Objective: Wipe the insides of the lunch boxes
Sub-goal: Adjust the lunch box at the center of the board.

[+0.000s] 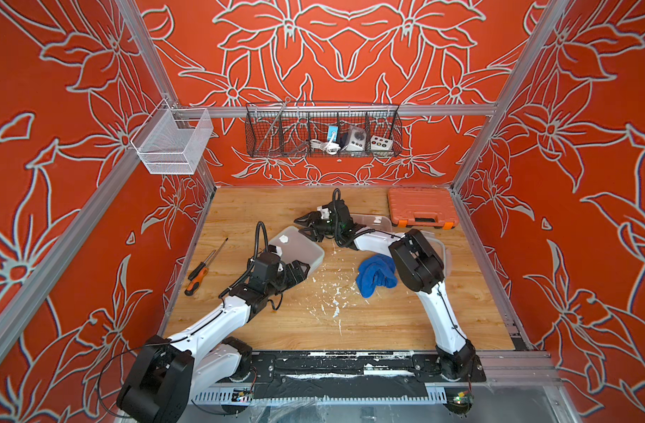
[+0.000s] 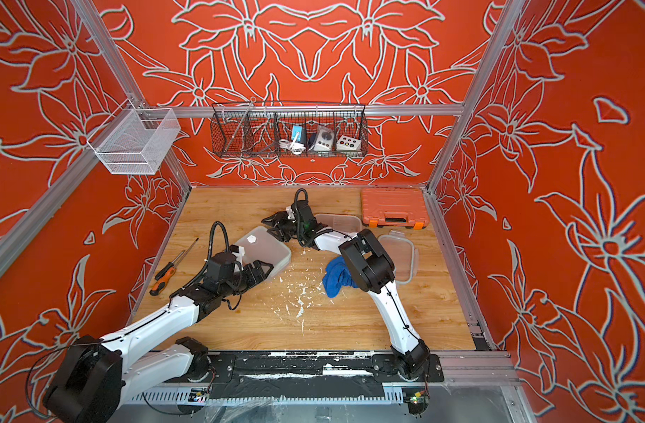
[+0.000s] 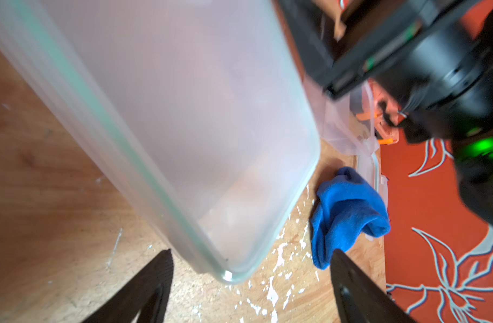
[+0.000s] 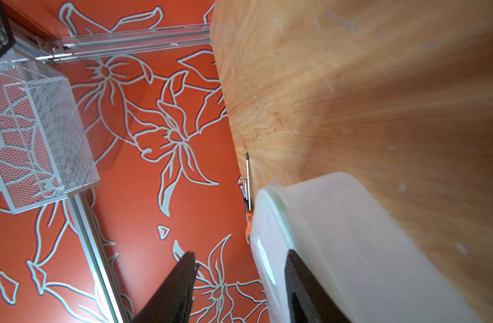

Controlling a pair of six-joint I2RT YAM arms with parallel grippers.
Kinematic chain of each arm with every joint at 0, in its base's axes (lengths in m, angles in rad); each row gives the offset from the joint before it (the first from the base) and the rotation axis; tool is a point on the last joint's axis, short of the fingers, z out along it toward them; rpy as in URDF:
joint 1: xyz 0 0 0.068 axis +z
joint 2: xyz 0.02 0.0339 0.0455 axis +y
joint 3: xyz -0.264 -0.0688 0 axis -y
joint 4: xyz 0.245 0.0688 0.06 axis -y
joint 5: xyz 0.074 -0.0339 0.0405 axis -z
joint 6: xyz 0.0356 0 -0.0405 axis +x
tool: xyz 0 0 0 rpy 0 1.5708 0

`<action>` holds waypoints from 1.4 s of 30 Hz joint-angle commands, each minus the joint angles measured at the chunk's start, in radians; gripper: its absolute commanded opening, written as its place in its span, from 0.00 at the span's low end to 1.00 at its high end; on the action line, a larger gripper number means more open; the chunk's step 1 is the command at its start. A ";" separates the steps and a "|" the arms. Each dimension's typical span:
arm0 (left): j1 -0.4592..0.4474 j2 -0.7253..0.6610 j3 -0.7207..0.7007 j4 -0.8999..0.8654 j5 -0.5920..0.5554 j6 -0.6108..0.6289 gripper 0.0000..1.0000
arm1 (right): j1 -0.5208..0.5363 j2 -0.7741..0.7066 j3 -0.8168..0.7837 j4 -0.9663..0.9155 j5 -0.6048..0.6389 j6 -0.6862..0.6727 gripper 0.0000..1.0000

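Left arm [image 1: 204,329] nearest. Left gripper [image 3: 251,253] spread wide, holding nothing; lunch box [image 1: 295,249] corner sits between its fingers, no contact visible. Right gripper [image 4: 241,253] half-spread across that box's opposite rim, one finger over the box, not clamped. Second lunch box [image 2: 341,221] just behind right gripper's wrist; blue cloth [image 1: 376,274] beside its forearm.

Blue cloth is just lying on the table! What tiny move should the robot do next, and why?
Probably the right gripper should move over to the blue cloth and pick it up. The cloth lies loose on the table, held by neither gripper, while the open left gripper frames a corner of the lunch box, so wiping cannot start without it.
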 commanded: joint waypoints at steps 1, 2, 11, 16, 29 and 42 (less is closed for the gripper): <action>0.005 -0.115 0.058 -0.120 -0.115 0.085 0.88 | -0.059 -0.107 -0.106 0.034 -0.003 -0.045 0.54; 0.013 -0.139 0.067 -0.143 -0.131 0.096 0.88 | -0.071 -0.126 -0.137 0.049 -0.006 -0.047 0.55; 0.234 0.036 0.268 -0.136 -0.020 0.277 0.94 | -0.112 -0.309 -0.467 0.274 0.048 0.074 0.56; 0.281 0.303 0.472 -0.115 0.004 0.410 0.94 | -0.109 -0.405 -0.610 0.292 0.072 0.065 0.56; 0.295 0.616 0.608 -0.012 0.176 0.517 0.86 | -0.024 -0.188 -0.850 0.946 0.127 0.275 0.50; 0.283 0.669 0.687 -0.016 0.186 0.555 0.85 | 0.001 -0.239 -0.802 0.809 0.099 0.219 0.51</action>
